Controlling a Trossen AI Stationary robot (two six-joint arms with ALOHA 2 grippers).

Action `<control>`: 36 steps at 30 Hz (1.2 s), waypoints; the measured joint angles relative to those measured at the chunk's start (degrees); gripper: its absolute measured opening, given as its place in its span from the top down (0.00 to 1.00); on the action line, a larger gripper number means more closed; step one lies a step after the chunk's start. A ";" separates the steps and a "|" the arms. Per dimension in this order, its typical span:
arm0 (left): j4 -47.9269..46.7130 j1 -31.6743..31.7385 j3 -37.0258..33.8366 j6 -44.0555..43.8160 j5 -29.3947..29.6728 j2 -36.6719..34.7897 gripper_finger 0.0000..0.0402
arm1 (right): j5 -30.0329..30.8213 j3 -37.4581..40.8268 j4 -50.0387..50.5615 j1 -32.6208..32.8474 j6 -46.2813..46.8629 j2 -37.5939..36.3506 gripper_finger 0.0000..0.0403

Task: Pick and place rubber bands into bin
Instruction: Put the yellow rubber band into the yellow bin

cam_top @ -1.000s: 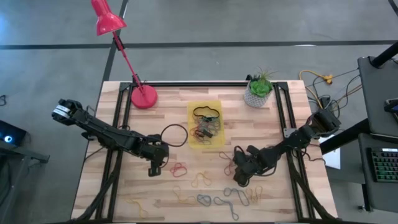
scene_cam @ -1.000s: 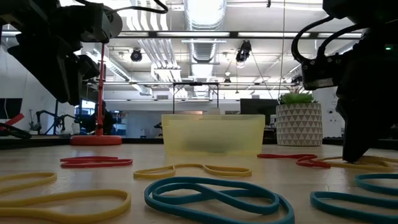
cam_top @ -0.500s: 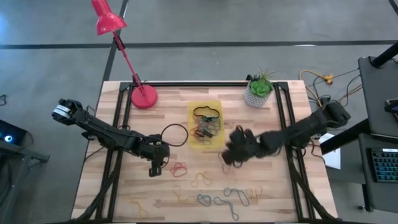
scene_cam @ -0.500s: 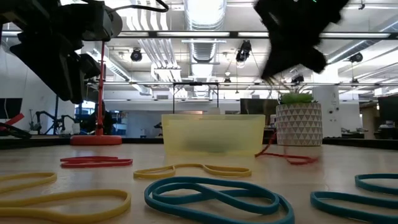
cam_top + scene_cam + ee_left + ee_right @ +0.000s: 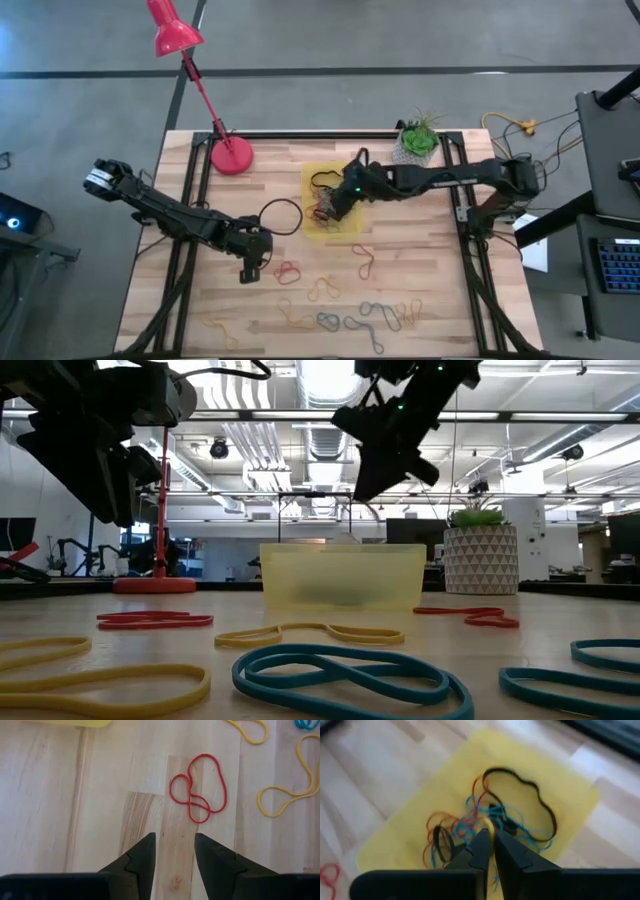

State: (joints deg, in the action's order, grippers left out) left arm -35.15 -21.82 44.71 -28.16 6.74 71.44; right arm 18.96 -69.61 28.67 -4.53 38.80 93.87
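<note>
1. The bin (image 5: 330, 200) sits at the centre of the high view, just above mid-table, a yellow tray with its long axis running up and down the frame.
2. Inside it lies a tangle of rubber bands (image 5: 480, 822): a black loop toward the top of the bin in the high view, red, blue and orange ones below it.
3. The right gripper (image 5: 338, 203) hangs over the bin, its arm reaching in from the right edge of the table and pointing toward the left of the frame. In the right wrist view its fingers (image 5: 481, 851) are nearly together, a thin gap between them; whether a band is pinched there I cannot tell.
4. The left gripper (image 5: 250, 272) is in the lower left part of the table in the high view, above the wood with its fingers (image 5: 145, 855) apart and nothing between them.
5. A red band (image 5: 289, 270) lies just right of the left gripper, folded into a twisted figure.
6. More loose bands lie along the lower middle of the high view: a red one (image 5: 365, 262) below the bin, yellow ones (image 5: 322, 290) and blue ones (image 5: 378, 313) nearer the bottom edge.
7. The large black loop (image 5: 281, 217) left of the bin, near it, is a cable on the left gripper.
8. A red desk lamp (image 5: 230, 155) stands at upper left, a potted plant (image 5: 415, 145) at upper right of the table (image 5: 200, 310).
</note>
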 joint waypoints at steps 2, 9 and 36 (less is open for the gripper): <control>0.09 -0.01 0.00 -0.03 0.02 0.00 0.70 | -1.93 -1.18 1.41 0.17 -0.17 2.05 0.90; 0.00 -0.04 0.00 -1.21 -0.82 0.00 0.70 | -6.61 -5.70 7.00 4.52 -3.74 7.27 0.64; 7.47 -39.66 2.40 -12.05 -7.74 11.46 0.70 | 2.12 -3.03 19.93 21.02 -19.29 5.35 0.45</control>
State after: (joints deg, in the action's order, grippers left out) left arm -27.68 -61.48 47.11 -40.21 -0.99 82.90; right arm 21.08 -72.63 48.61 16.49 19.51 99.22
